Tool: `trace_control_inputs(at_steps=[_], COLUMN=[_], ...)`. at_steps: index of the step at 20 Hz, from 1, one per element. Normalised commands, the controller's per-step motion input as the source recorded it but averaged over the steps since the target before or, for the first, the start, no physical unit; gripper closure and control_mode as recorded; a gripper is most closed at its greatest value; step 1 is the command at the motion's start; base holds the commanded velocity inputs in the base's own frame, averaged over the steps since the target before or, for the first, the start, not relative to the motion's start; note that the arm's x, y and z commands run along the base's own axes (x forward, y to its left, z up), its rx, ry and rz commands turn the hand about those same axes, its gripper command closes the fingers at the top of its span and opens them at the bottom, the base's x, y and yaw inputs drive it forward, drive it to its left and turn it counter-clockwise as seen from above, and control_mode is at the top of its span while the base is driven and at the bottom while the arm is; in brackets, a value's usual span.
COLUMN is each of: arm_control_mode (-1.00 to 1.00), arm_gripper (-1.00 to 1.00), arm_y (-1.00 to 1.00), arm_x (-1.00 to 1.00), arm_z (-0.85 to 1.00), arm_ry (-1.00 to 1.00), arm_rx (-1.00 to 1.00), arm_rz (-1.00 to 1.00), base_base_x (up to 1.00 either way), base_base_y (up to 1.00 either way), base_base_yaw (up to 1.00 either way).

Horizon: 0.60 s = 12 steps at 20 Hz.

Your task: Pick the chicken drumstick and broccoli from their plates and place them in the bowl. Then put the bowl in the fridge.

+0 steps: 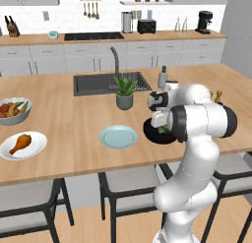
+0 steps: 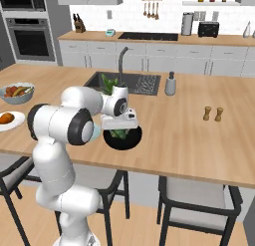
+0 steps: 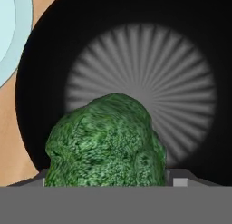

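The broccoli [image 3: 106, 143] sits between the jaws of the hand [image 3: 108, 180], which stand wide around it, right over the black bowl [image 3: 190, 60] on the worktop [image 1: 74, 153]. Just beside lies the pale blue plate [image 1: 118, 137]; farther left the chicken drumstick [image 1: 20, 143] rests on the white plate [image 1: 37, 146].

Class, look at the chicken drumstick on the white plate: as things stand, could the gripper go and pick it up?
Probably not yet. The gripper hangs over the black bowl with the broccoli between its jaws, while the chicken drumstick lies uncovered on the white plate, far along the counter.
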Motion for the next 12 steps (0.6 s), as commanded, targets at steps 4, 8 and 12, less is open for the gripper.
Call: trace_control_inputs(at_steps=[4,8,12], arm_control_mode=[-1.0,-1.0,-1.0], arm_gripper=[1.0,1.0,1.0], arm_y=[-0.09,-0.16,-0.13], arm_x=[0.47,0.31,0.19], arm_z=[-0.3,-0.37,-0.37], arm_ry=[0.0,0.0,0.0], arm_rx=[0.0,0.0,0.0], arm_rz=[0.0,0.0,0.0], base_base_x=[0.0,0.0,0.0], base_base_y=[0.0,0.0,0.0], base_base_yaw=[0.0,0.0,0.0])
